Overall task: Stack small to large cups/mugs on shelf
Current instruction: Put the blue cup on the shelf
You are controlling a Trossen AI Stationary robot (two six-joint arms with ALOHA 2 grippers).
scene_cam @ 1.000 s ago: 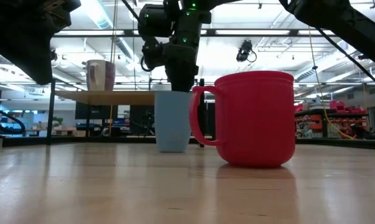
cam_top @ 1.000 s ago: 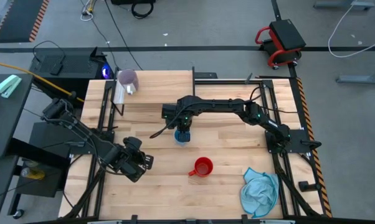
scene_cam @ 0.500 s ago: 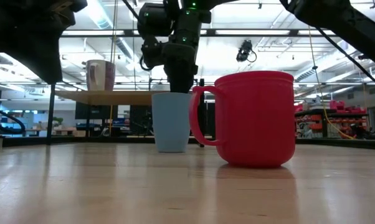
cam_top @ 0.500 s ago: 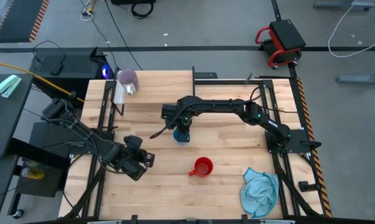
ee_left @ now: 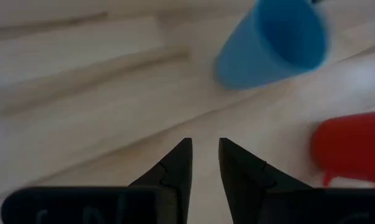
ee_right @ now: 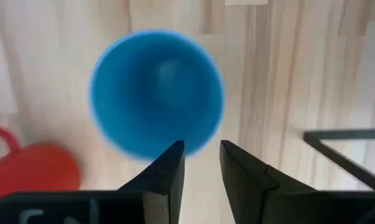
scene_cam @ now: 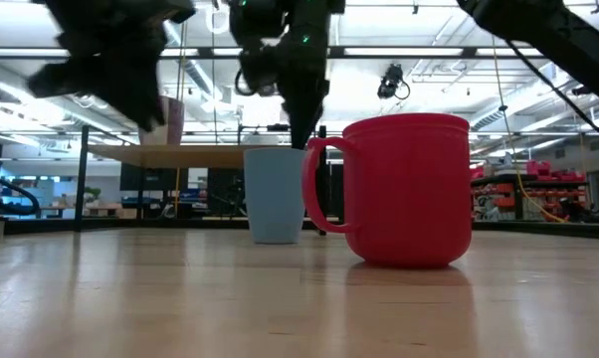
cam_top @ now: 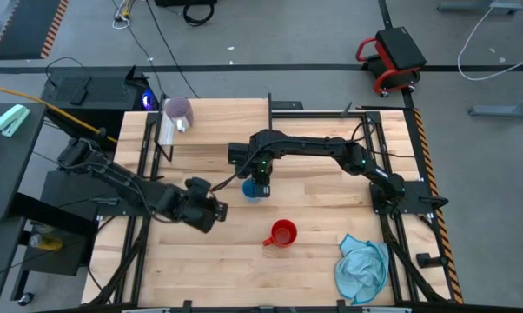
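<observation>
While the right gripper (cam_top: 260, 180) hangs open, empty, above the blue cup (cam_top: 254, 189), the left gripper (cam_top: 216, 209), part open, empty, nears it for a pickup, I'd guess.

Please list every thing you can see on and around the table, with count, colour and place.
purple cup: 1, pale purple, on the shelf.
shelf: 1, light wood, far left corner of the table.
blue cup: 1, light blue, table middle, upright.
red cup: 1, red, near side of the blue cup.
cloth: 1, light blue, near right corner.
table: 1, light wood.
left claw: 1, dark, open, left of the blue cup.
right claw: 1, dark, open, above the blue cup.
</observation>
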